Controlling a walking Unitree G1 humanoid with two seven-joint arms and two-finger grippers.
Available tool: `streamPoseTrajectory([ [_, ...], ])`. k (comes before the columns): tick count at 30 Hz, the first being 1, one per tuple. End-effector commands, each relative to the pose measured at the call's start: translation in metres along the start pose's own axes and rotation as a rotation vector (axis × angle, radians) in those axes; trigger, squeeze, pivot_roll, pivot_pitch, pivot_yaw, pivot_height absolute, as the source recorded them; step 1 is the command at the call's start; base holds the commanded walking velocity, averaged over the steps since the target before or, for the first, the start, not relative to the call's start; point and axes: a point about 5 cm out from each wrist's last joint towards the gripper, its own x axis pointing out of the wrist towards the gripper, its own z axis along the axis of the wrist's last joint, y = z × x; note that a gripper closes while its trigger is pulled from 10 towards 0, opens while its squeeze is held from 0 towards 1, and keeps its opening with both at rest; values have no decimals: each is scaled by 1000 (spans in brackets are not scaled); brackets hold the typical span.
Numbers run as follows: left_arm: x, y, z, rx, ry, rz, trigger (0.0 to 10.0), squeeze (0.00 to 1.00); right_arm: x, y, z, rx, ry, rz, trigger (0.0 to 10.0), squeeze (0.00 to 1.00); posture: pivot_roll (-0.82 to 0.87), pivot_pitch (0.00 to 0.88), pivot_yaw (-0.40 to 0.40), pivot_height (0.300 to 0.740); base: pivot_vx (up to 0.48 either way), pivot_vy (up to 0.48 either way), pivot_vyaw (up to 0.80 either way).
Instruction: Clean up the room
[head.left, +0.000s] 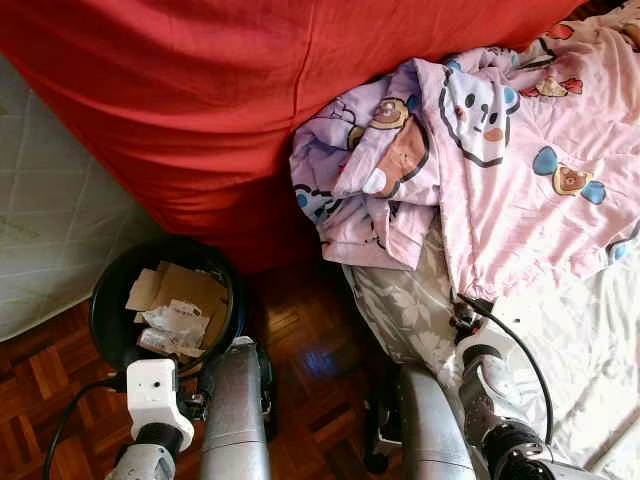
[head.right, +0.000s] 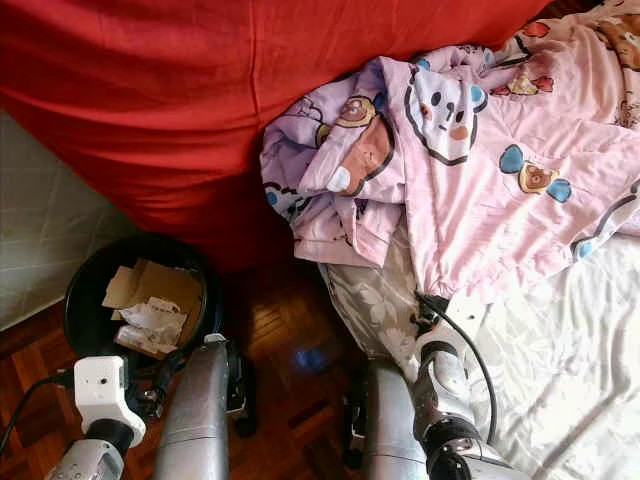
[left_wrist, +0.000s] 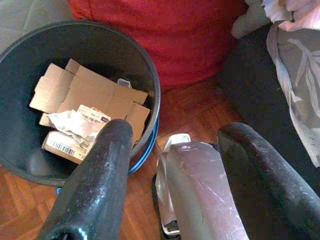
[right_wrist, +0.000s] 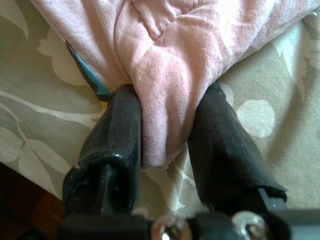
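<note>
- Blanket (head.left: 500, 150): pink, printed with cartoon bears and cats, crumpled in folds; it lies on the bed (head.left: 590, 340), one corner hanging over the grey leaf-print sheet (head.left: 400, 300) against the red cover (head.left: 200, 90).
- Right gripper (right_wrist: 165, 135): fingers (right_wrist: 117, 130) closed on a bunched pink fold of the blanket at the bed's edge.
- Left gripper (left_wrist: 175, 165): fingers spread wide, holding nothing, beside the bin (head.left: 110, 320); the bin holds cardboard (left_wrist: 90, 95) and crumpled paper (left_wrist: 75, 122).
- Blanket cut off at the frame's right; labels in the bin too small to read.

Both head eyes look steeply down, sharing the round black plastic bin (head.left: 165, 300); the left wrist camera sees it beyond its hand (left_wrist: 172, 150); the right wrist camera sits close against pink cartoon-print cotton bedding (right_wrist: 165, 75).
</note>
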Motion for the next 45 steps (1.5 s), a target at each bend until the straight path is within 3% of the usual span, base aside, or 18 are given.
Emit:
streamPoseTrajectory([
  [1, -7, 2, -14, -2, 67, 14, 10000, 0, -9, -9, -21, -10, 75, -23, 0, 0, 173, 528, -13, 618, 0, 0, 0],
  [13, 7, 0, -16, -5, 55, 11, 10000, 0, -10, -8, -22, -10, 66, -12, 0, 0, 153, 442, -33, 618, 0, 0, 0],
  [27, 39, 4, -24, 7, 47, 10, 10000, 0, -20, -24, -33, -4, 57, -31, 0, 0, 93, 217, -34, 618, 0, 0, 0],
  [32, 47, 3, -30, 5, 64, 3, 10000, 0, -22, -25, -32, -47, 35, -6, 196, 0, 69, 154, -23, 618, 0, 0, 0],
  [33, 49, 3, -36, -2, 86, 5, 10000, 0, -22, -27, -32, -70, 36, -5, 10000, 0, 57, 136, -22, 618, 0, 0, 0],
  [40, 52, 8, -59, -87, 171, 90, 10000, 0, -23, -36, -32, -112, 43, -28, 10000, 0, 32, 96, -23, 618, 0, 0, 0],
  [45, 45, 17, -78, -86, 257, 113, 10000, 0, -23, -28, -31, -58, 19, 37, 10000, 0, 33, 46, -24, 622, 0, 0, 0],
])
